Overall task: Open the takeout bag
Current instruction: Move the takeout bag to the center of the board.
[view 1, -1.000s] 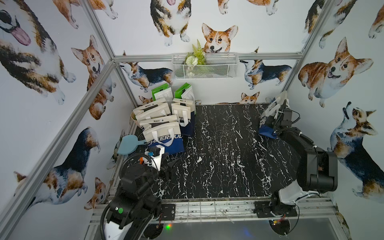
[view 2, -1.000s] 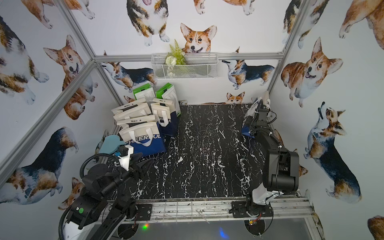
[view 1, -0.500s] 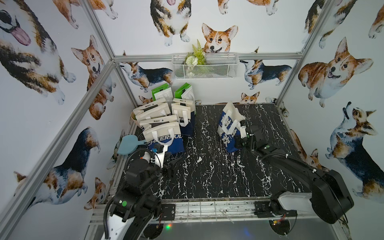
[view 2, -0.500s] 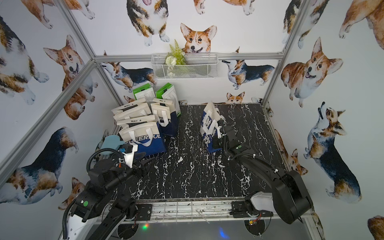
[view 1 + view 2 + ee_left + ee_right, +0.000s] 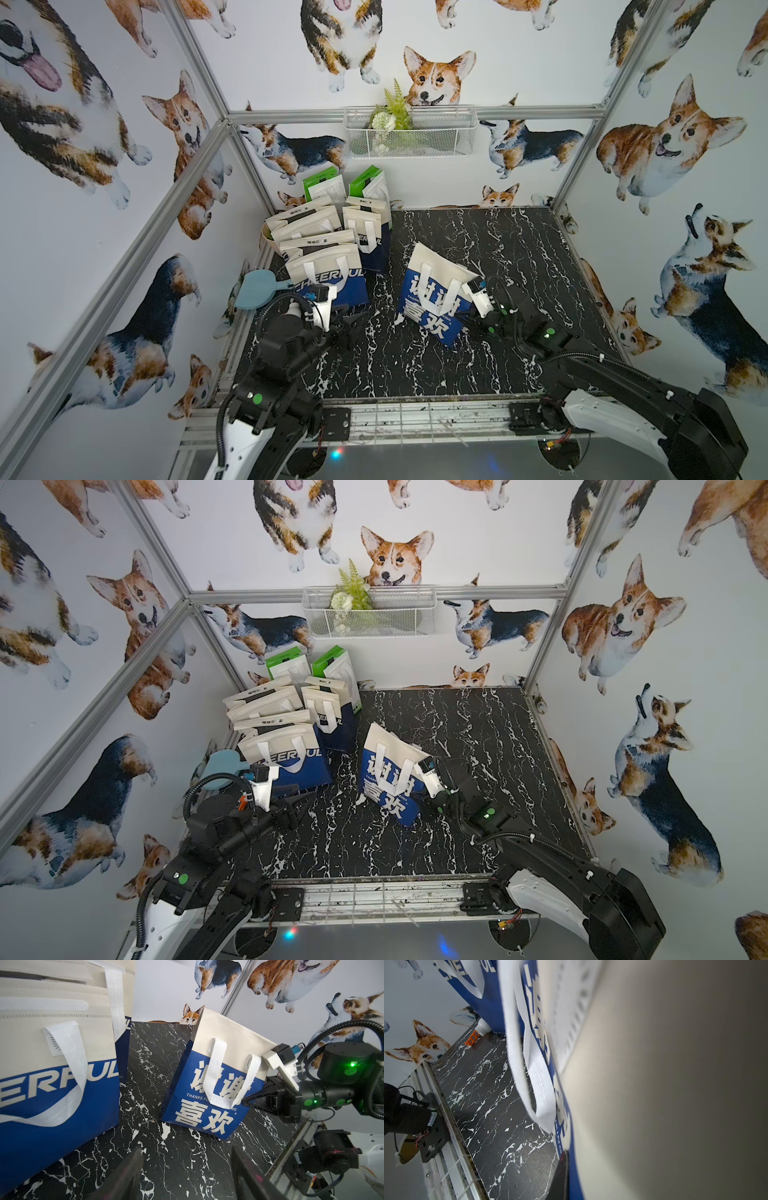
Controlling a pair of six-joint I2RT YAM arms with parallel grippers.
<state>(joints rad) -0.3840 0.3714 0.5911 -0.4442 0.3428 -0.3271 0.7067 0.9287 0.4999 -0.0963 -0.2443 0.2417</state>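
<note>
The takeout bag (image 5: 432, 291) (image 5: 388, 766) is cream above and blue below, with white handles and large Chinese characters. It stands tilted and folded flat in the middle of the black marble table, and the left wrist view shows its printed face (image 5: 209, 1093). My right gripper (image 5: 469, 323) (image 5: 429, 798) (image 5: 244, 1102) is shut on the bag's right side edge. In the right wrist view one finger (image 5: 560, 1178) lies against the blue face and the other is hidden behind the bag (image 5: 654, 1084). My left gripper (image 5: 353, 321) (image 5: 302, 799) (image 5: 187, 1167) is open and empty at the front left.
Several similar cream-and-blue bags (image 5: 328, 253) and green boxes (image 5: 322, 187) crowd the back left corner, one bag close to my left gripper (image 5: 52, 1064). A blue paddle (image 5: 255, 286) lies by the left edge. A wire basket (image 5: 409, 137) hangs on the back wall. A metal rail (image 5: 415, 415) runs along the front.
My right arm has swept from the far right wall to the middle front, bringing the takeout bag with it. My left arm has shifted only a little.
</note>
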